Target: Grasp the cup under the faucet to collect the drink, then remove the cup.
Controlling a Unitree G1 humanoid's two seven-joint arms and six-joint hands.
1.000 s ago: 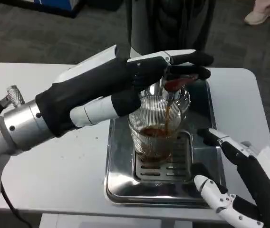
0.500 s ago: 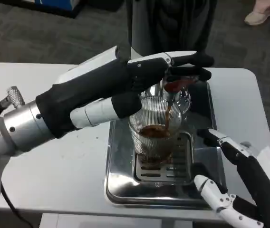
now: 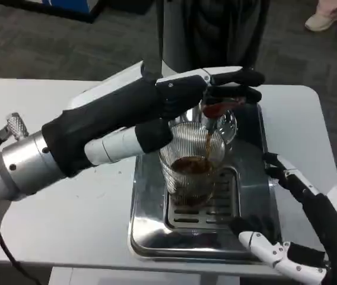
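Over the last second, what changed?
The right hand moved only slightly. The drink in the cup rose a little. The left hand stays on the red tap lever, still pouring; the cup hasn't moved on the tray.

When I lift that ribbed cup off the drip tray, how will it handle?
The cup looks like thin ribbed glass, so probably fragile, though the ribs may help grip. It is partly filled with dark drink, so likely bottom-weighted but apt to slosh if tilted. The drip tray looks wet, possibly slippery.
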